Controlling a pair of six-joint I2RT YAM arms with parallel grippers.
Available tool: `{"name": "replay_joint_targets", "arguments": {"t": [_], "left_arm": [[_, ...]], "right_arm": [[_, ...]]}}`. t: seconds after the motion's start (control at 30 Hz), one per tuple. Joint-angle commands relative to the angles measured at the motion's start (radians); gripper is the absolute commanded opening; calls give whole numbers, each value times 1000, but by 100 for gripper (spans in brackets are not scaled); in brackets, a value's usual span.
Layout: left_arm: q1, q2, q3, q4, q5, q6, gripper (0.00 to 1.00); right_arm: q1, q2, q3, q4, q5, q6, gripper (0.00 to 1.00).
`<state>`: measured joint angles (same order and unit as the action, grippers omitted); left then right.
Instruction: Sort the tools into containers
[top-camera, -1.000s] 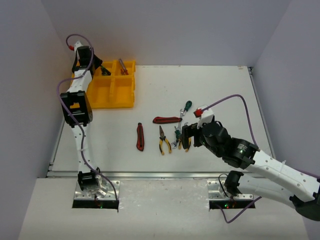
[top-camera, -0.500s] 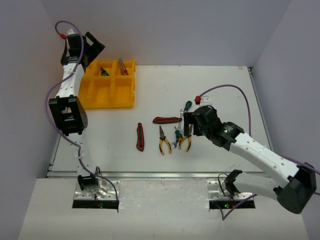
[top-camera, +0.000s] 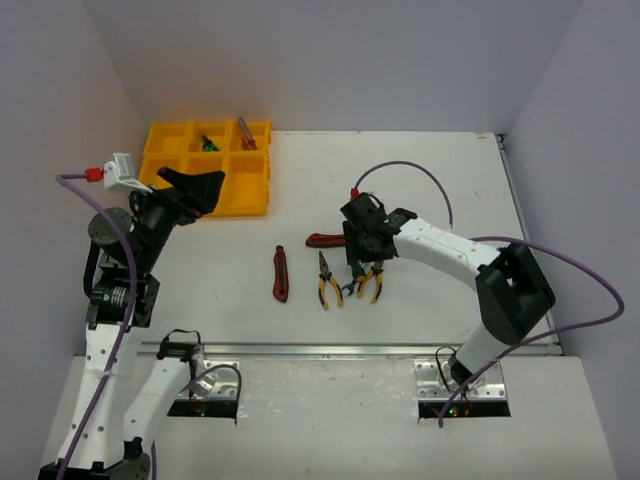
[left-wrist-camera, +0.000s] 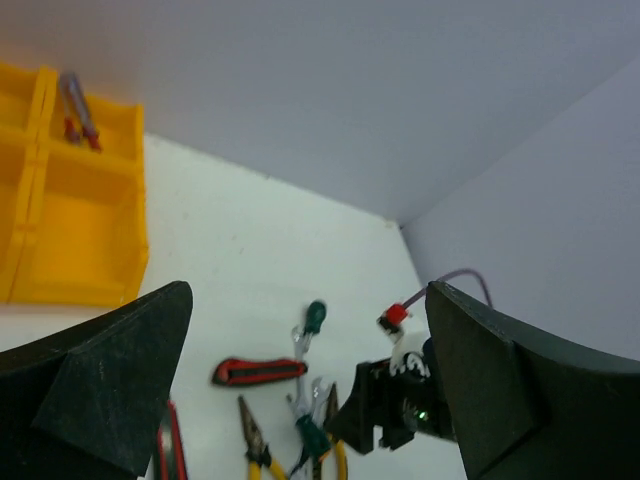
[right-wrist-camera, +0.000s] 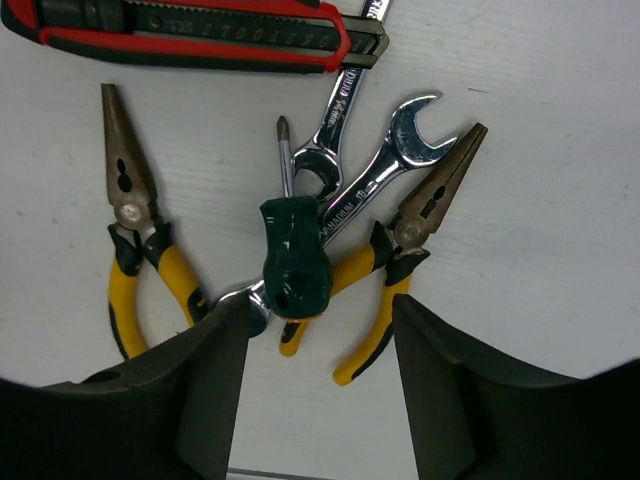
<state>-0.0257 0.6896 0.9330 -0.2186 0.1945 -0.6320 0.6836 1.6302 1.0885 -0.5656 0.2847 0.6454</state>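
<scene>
White arms (top-camera: 445, 248), black joints (top-camera: 515, 295), purple cables (top-camera: 400, 164)

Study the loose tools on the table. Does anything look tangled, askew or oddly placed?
Yes. The green screwdriver lies on top of two overlapping wrenches and across a handle of the yellow pliers. Together they make a small tangled heap rather than tools lying flat and separate.

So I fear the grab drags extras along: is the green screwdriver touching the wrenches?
Touching. Right wrist view: the green screwdriver lies on top of the crossed wrenches, its handle covering their shanks.
</scene>
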Motion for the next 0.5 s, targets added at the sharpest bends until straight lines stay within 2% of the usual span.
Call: {"name": "replay_joint_targets", "arguments": {"t": [0.0, 0.1, 0.3, 0.37, 0.47], "left_arm": [[-2, -12, -61, -200, 45, 144, 100], [-2, -32, -108, -245, -12, 222, 100], [-2, -6, -191, -219, 5, 236, 100], [-2, 11, -189, -216, 22, 244, 100], [-2, 16, -196, -212, 38, 244, 100]], "right_arm": [[-4, 62, 19, -22, -47, -102, 55], [-4, 126, 17, -12, -58, -113, 54], [-6, 196, 9, 32, -112, -116, 47], [-5, 201, 2, 56, -118, -125, 42], [-6, 196, -9, 70, -113, -135, 29]]}}
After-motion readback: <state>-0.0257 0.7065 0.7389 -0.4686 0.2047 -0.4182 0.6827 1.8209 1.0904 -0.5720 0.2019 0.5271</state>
